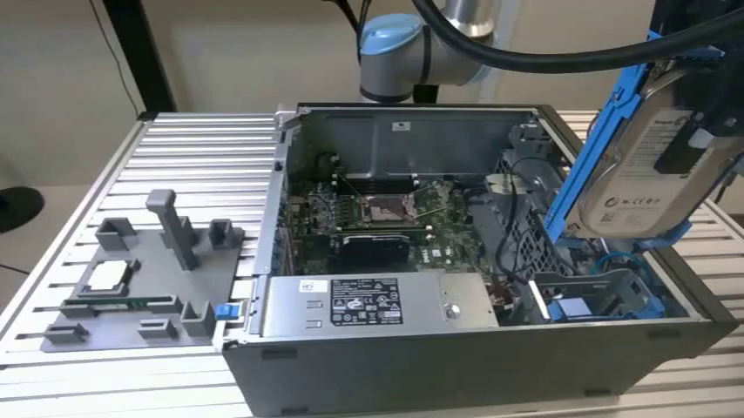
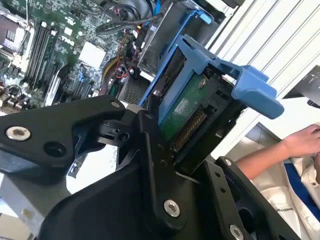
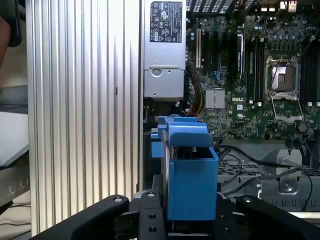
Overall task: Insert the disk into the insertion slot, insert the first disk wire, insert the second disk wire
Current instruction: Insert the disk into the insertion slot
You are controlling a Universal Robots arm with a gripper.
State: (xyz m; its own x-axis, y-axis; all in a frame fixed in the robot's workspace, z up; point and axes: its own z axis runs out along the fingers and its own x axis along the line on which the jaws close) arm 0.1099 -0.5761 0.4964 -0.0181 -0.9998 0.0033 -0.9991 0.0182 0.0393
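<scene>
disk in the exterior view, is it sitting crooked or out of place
Yes, in a sense: the disk hangs tilted above the open computer case, at the exterior view's right, clamped in the gripper and not seated inside the case. Nothing looks damaged or spilled.

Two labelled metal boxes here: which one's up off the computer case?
The silver hard drive in the bright blue plastic frame, held by the gripper above the case; the grey power-supply box sits inside it.
</scene>
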